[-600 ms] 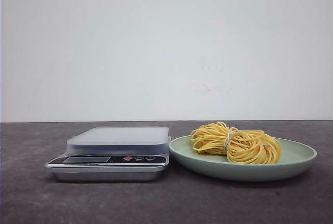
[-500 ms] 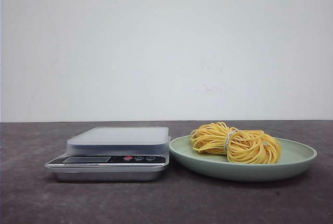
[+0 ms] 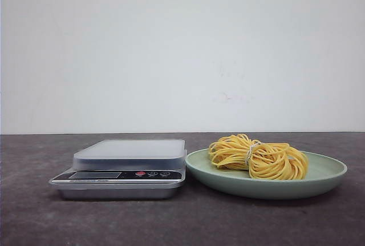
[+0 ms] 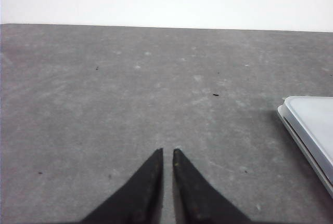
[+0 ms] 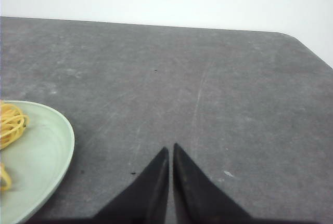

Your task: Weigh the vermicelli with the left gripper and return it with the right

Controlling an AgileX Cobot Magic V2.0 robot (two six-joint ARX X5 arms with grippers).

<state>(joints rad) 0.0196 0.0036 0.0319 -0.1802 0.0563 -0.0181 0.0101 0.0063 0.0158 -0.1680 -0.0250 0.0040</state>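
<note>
The vermicelli (image 3: pixel 259 157), a coiled yellow bundle with a whitish band round its middle, lies on a pale green plate (image 3: pixel 319 180) at the right of the front view. A silver kitchen scale (image 3: pixel 122 166) stands just left of the plate, nothing on its platform. Neither arm shows in the front view. My left gripper (image 4: pixel 167 151) is shut and holds nothing, over bare table with the scale's corner (image 4: pixel 312 130) off to one side. My right gripper (image 5: pixel 170 147) is shut and holds nothing, beside the plate's rim (image 5: pixel 65 141), where a few strands of the vermicelli (image 5: pixel 11 122) show.
The dark grey tabletop (image 3: pixel 228 223) runs back to a white wall. In the right wrist view the table's far corner (image 5: pixel 291 36) is rounded.
</note>
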